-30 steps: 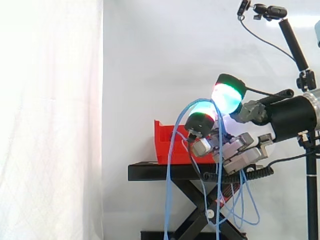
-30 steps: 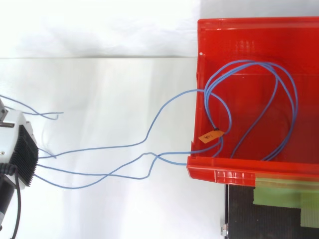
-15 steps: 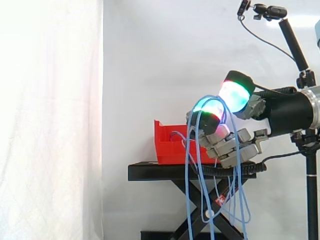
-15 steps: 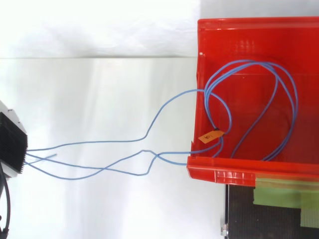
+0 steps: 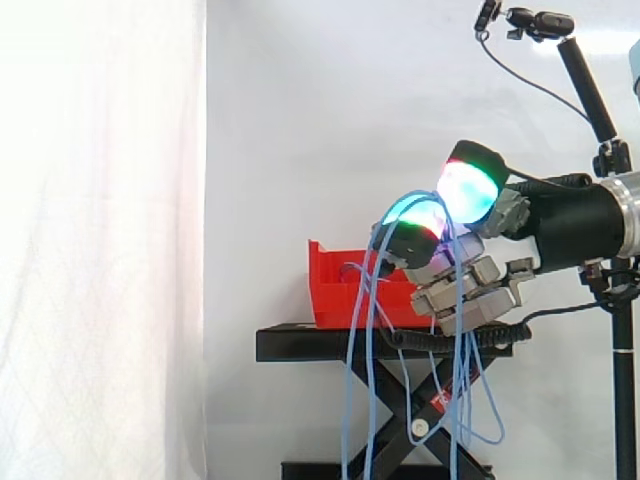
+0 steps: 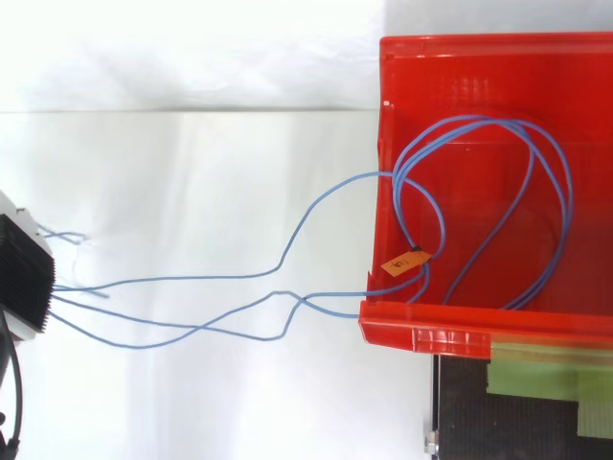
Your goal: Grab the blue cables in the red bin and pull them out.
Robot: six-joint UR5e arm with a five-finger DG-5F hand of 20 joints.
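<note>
The blue cables (image 6: 469, 119) are hooked in the curled fingers (image 5: 418, 225) of the hand (image 5: 480, 300), off past the red bin (image 6: 431, 337), but the loops inside stay put.

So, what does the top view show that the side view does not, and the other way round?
Top view: the blue cables looped on the floor of the red bin, an orange tag on them. Side view: the hand, fingers curled round the cables, and strands hanging past the black stand. Both: the bin, with cables leading out of it toward the hand.
</note>
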